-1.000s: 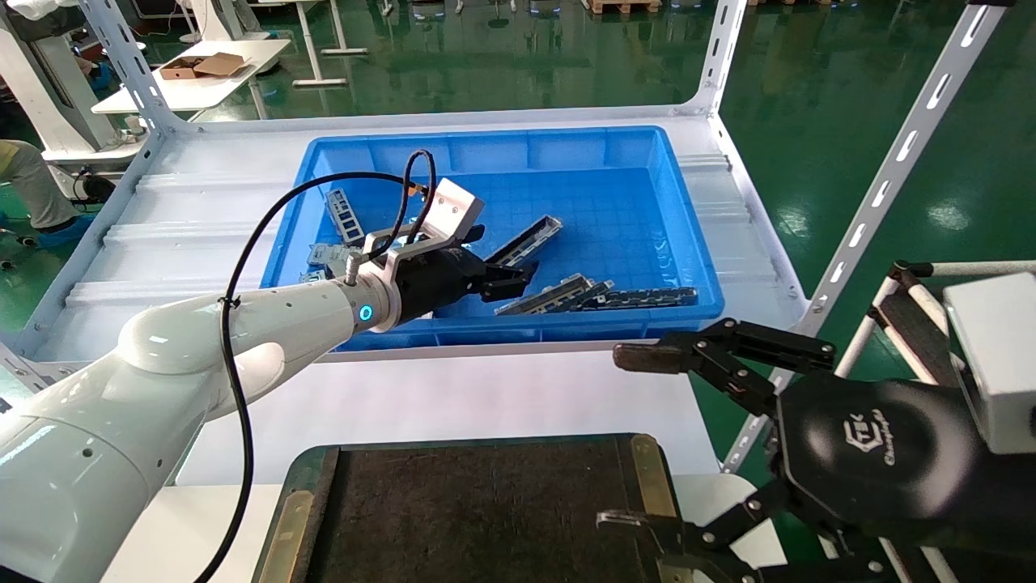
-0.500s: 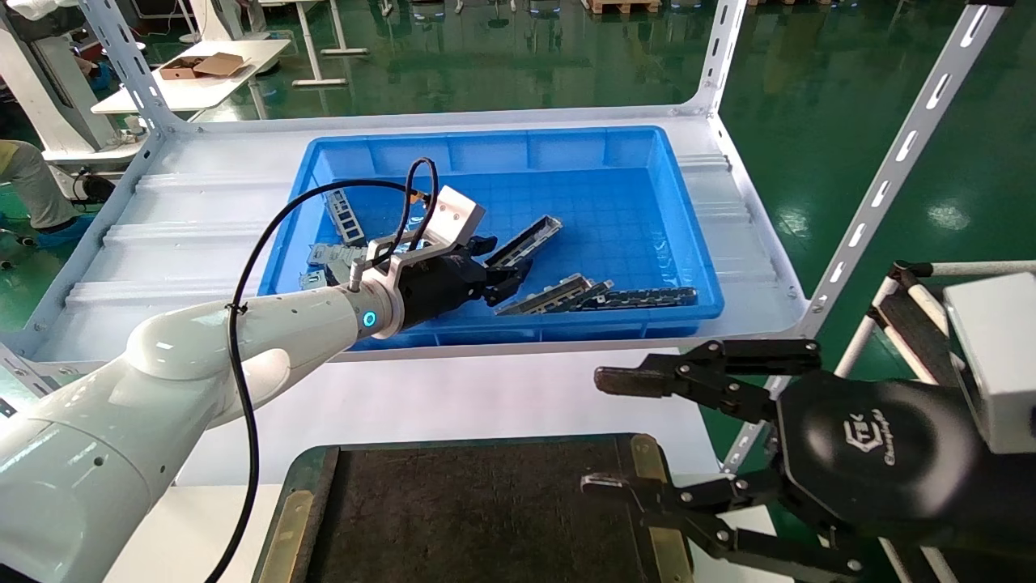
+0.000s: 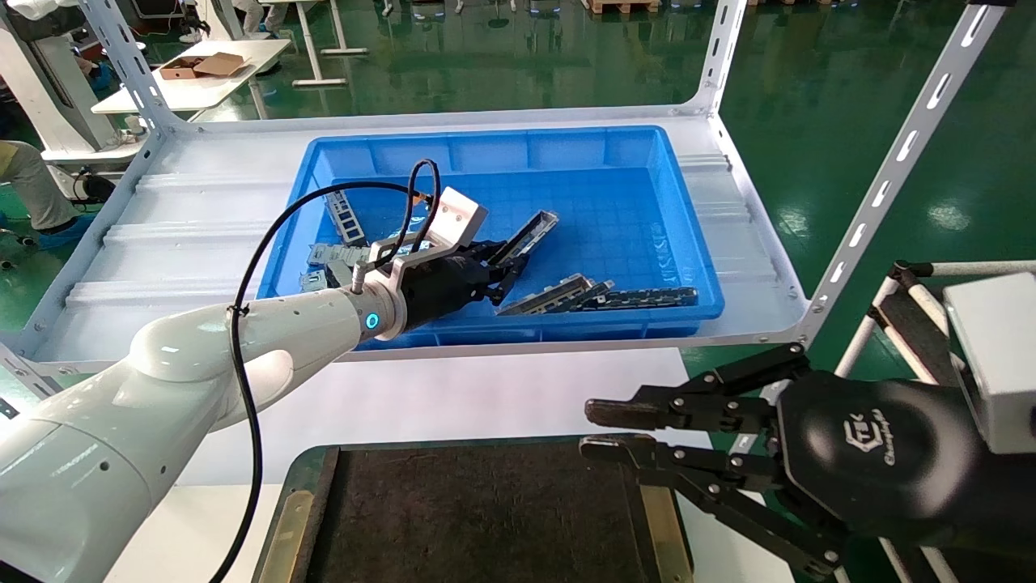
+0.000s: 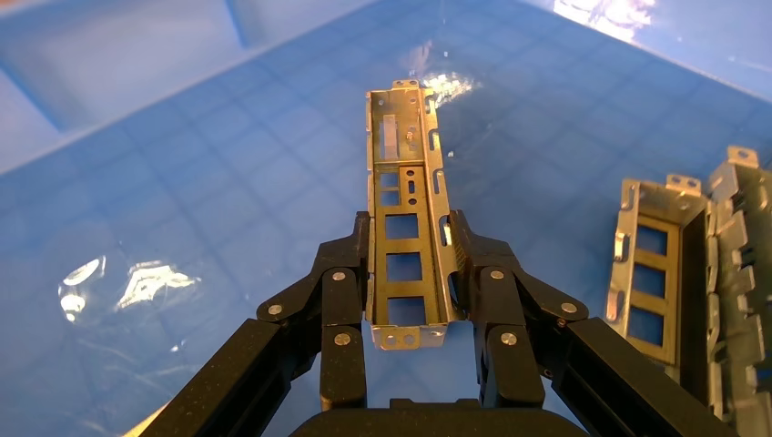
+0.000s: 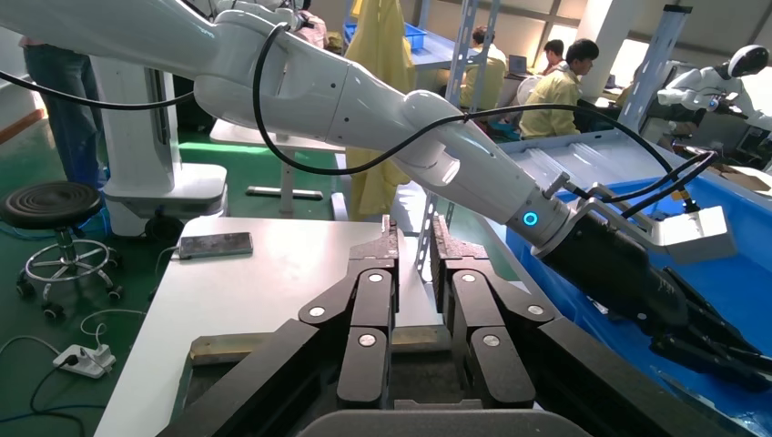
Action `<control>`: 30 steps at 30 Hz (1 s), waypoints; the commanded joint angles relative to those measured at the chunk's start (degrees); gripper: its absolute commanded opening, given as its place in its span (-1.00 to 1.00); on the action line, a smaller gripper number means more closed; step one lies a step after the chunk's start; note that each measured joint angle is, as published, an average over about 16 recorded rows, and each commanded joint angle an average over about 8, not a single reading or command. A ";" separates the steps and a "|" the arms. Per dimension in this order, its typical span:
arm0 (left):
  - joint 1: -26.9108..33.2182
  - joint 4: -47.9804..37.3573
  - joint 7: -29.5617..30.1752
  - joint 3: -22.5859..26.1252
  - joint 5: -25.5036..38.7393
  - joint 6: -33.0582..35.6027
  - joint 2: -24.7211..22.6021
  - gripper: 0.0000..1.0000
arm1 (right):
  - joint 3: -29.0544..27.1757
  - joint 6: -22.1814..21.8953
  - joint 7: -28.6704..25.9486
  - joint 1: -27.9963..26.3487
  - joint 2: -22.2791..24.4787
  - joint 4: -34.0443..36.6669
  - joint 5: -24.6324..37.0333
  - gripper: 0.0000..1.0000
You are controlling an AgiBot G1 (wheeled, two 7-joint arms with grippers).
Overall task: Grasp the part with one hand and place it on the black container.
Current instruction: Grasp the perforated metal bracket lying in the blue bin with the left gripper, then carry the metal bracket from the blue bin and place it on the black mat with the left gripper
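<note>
The left gripper (image 4: 408, 273) reaches into the blue bin (image 3: 684, 243) and has its 2 fingers pinched on the side walls of the part (image 4: 405, 228), gripping it near one end so that most of the channel juts out beyond the fingertips. The part is inside the bin, its far end over the ribbed blue floor; whether it is touching the floor cannot be told. The black container (image 3: 486, 518) lies well apart, on the near side of the white table (image 3: 453, 397). The right gripper (image 3: 615, 429) hovers over the container's right edge with its fingers drawn nearly together on nothing. Likely risks: held so close to one end, the long part could pivot or slip between the pads when lifted, since its weight hangs far out in front. Its free end might also catch the bin's near wall on the way out. Other channels (image 4: 692, 273) lie just beside it, though apart from the fingers. The right gripper sits right over the drop area, so the incoming part could strike it unless it clears.
</note>
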State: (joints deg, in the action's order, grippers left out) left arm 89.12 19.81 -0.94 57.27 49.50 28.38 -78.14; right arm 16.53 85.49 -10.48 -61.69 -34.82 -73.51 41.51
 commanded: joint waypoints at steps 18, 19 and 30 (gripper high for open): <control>3.74 -2.55 -10.53 -2.67 -8.46 13.00 2.95 -1.00 | 0.07 -0.03 0.03 -0.02 0.03 0.00 -0.05 -1.00; 3.69 -2.58 -11.23 -3.07 -9.06 15.06 3.54 -1.00 | 0.07 -0.03 0.04 -0.02 0.03 0.00 -0.05 -1.00; 1.88 -0.53 -13.18 -4.98 -12.73 33.19 10.68 -1.00 | 0.11 -0.05 0.06 -0.02 0.05 0.00 -0.08 -1.00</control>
State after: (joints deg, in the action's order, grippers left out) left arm 90.55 20.43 -13.56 52.34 36.74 60.94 -67.07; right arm 16.64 85.44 -10.42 -61.71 -34.78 -73.51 41.43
